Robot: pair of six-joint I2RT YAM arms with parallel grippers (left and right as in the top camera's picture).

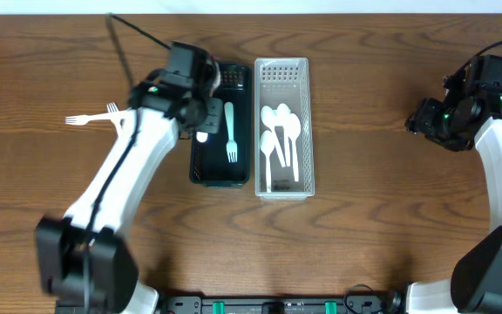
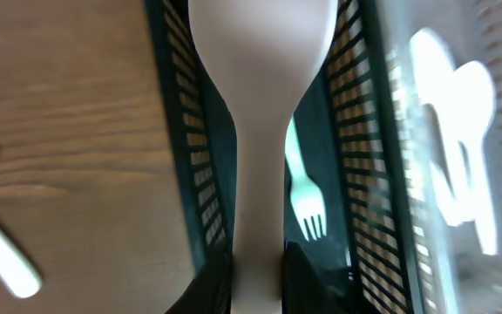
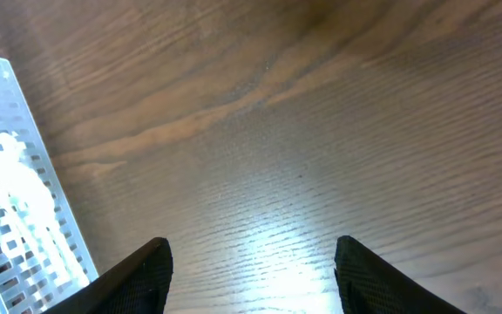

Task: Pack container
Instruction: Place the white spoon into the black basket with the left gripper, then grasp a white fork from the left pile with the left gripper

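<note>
Upper centre of overhead frame: left gripper (image 2: 255, 292) clamped on white utensil (image 2: 260, 131), hanging above black basket (image 2: 194, 174). Best lower along basket length beside fork (image 2: 308, 205), release low. Right gripper (image 3: 251, 262), right edge: jaws apart, empty.

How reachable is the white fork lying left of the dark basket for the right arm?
Probably not reachable. The fork lies far left, beyond the dark basket and the left arm, while the right pincer sits open at the far right.
</note>
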